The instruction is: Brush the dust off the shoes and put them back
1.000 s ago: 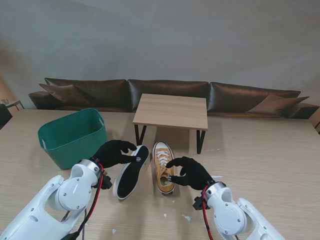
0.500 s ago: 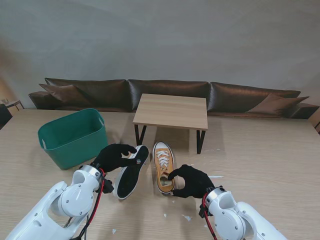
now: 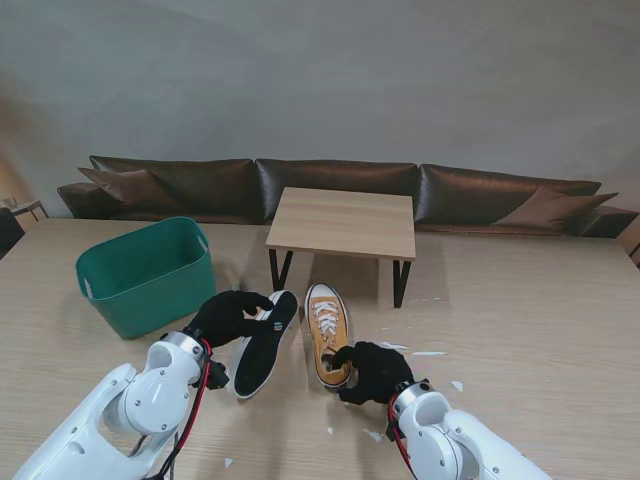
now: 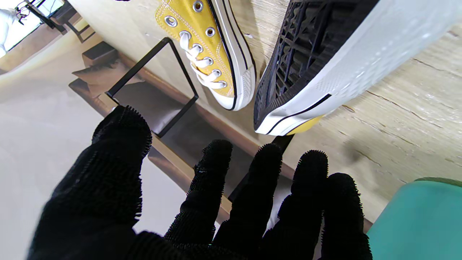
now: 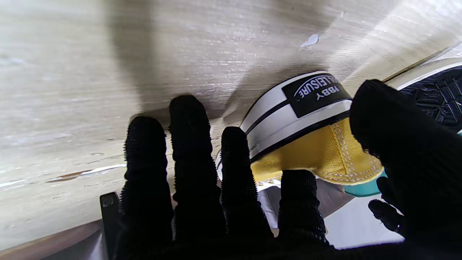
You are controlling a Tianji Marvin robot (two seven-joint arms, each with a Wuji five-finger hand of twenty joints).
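Right hand closing on the heel of the upright yellow sneaker; the brushing is not yet done.

Nearest you, your right hand [image 3: 372, 372] sits at the heel of the upright yellow sneaker [image 3: 326, 331], fingers [image 5: 187, 144] curled beside the heel and the thumb over its collar, though whether they truly clamp it you cannot tell. Just left, your left hand [image 3: 228, 312] hovers with fingers apart beside the tipped sneaker [image 3: 262, 343], which lies on its side, black sole showing. Both shoes lie mid-bench, touching or nearly so at the toes. Next you probably need a firm heel grip, then a lift. Farther left stands the green bin [image 3: 146, 272]; beyond, the small wooden table [image 3: 345, 222].
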